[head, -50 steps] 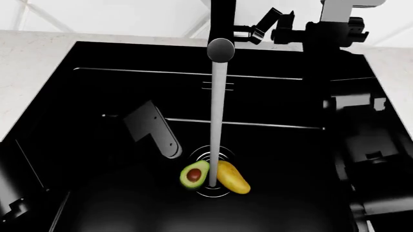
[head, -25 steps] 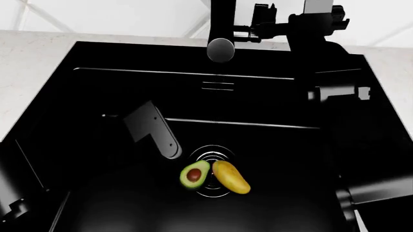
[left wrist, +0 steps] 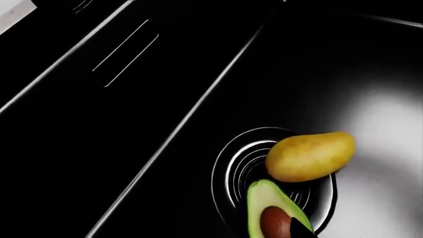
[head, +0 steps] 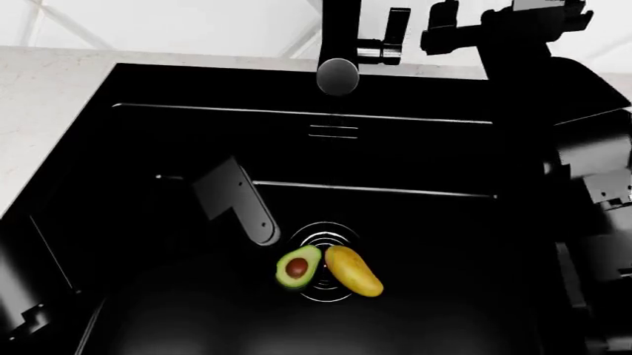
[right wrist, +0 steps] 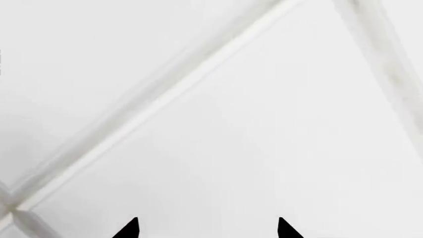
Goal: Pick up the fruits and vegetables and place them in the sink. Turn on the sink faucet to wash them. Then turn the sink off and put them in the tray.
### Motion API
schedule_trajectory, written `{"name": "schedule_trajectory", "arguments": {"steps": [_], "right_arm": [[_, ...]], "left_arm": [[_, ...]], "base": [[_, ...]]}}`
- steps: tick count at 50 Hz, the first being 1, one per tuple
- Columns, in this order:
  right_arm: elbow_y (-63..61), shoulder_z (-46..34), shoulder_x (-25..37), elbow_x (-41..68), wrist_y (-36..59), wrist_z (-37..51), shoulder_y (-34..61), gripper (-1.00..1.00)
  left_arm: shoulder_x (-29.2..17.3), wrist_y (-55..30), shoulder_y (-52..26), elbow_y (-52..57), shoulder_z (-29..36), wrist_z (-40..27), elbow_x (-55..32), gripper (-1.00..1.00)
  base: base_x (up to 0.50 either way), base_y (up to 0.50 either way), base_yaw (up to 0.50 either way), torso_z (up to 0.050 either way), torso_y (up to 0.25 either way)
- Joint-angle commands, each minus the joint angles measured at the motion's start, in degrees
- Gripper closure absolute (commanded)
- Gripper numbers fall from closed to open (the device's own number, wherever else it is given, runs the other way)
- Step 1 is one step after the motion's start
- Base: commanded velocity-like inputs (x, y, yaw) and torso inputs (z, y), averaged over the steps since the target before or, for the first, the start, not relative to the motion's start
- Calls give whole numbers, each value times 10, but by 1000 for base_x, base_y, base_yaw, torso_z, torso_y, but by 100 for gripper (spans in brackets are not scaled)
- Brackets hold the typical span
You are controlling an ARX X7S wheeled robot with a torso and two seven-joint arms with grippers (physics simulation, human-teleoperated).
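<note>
a deep black sink (head: 138, 140) fills the head view, no water running from the faucet (head: 338, 44) at the far rim. on the basin floor, over the ringed drain (left wrist: 233, 171), a halved avocado (head: 297, 267), cut face up, lies touching a yellow oblong fruit (head: 354, 271) on its right. the fruit's long axis runs from far-left to near-right. the left gripper (head: 237, 200) hangs inside the basin just far-left of the avocado, the nearer arm by a wide margin; whether its jaws are parted cannot be told. the right gripper (head: 419, 35) is raised beside the faucet's lever (head: 378, 49), its tips spread apart and holding nothing. open basin floor lies all around the pair, walls well apart. the tray is not in view.
</note>
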Motion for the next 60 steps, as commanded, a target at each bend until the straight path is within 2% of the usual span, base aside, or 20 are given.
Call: {"name": "schedule_trajectory", "arguments": {"steps": [1,16,28,39,60], "right_arm": [[-222,-9,114,46,156,27,-26,-100],[-394,-68,214,185,438,-89,80,-100],[-470,-71,249,278,546,-143,141,-100],[-509,-68,247,350,584,-148,129,-100],[-482,-155,199,309,539,-175,43,-100]], "left_arm": [[6,-17,-10,2,9,3,1,-100],[40,-121,-71,-27,25,2,-21,-100],[54,-147,-89,-42,30,4,-26,-100],[46,-138,-81,-28,25,-2,-30,-100],[29,-129,-75,2,12,-17,-39,-100]], "base": [[0,0,0,0,0],[0,0,0,0,0],[0,0,0,0,0],[0,0,0,0,0],[0,0,0,0,0]]}}
